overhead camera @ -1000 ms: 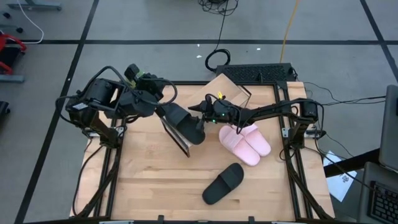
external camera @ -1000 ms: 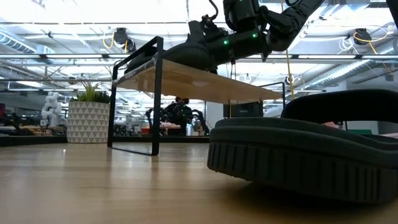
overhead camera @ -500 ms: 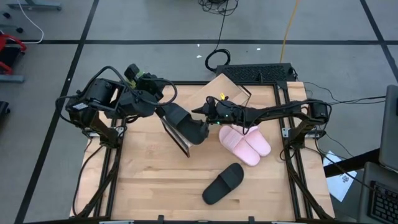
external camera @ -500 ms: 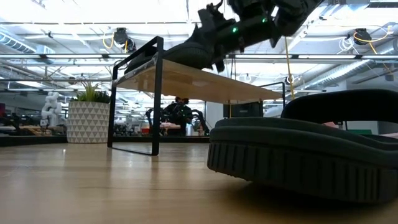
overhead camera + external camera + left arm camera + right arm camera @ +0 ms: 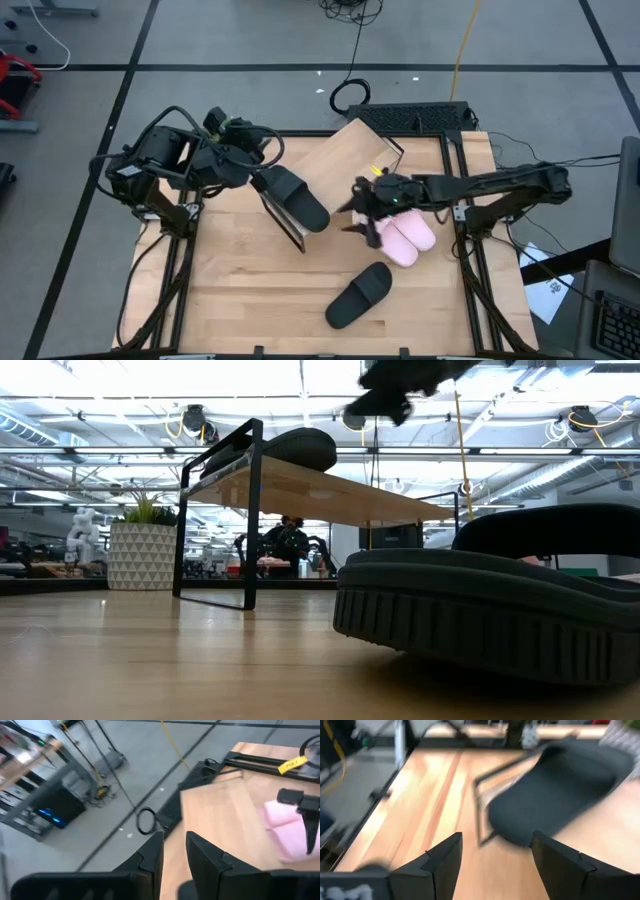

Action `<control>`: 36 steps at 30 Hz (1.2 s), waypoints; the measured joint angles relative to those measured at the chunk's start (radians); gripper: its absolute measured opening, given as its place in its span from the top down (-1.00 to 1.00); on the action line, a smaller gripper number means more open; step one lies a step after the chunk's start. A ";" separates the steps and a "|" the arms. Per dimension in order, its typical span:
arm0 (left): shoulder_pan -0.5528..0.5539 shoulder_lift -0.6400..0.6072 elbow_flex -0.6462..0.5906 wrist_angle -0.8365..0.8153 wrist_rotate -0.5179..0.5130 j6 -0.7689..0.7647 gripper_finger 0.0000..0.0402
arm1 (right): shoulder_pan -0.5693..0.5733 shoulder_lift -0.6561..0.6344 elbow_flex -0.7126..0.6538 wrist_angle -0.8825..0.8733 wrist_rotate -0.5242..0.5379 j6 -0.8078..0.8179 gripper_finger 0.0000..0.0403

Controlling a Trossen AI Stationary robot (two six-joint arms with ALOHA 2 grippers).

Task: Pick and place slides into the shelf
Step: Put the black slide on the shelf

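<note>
Black slide (image 5: 298, 198) lay on the shelf (image 5: 345, 150), just beside part-open right gripper (image 5: 352, 212) above pink pair (image 5: 402, 234); likely next pick.

Shelf (image 5: 345, 150) far half bare; black slide (image 5: 298, 198) blocks near end.

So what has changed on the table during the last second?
The right tool has moved away from the black slide on the shelf toward the pink slides, open and empty. That slide now lies alone on the shelf board. The left tool waits at the shelf's end as before, and the other black slide has not moved.
</note>
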 joint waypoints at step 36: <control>-0.387 0.634 -0.001 0.574 0.410 -0.130 0.56 | 0.149 -0.105 0.000 -0.745 0.007 0.079 -0.13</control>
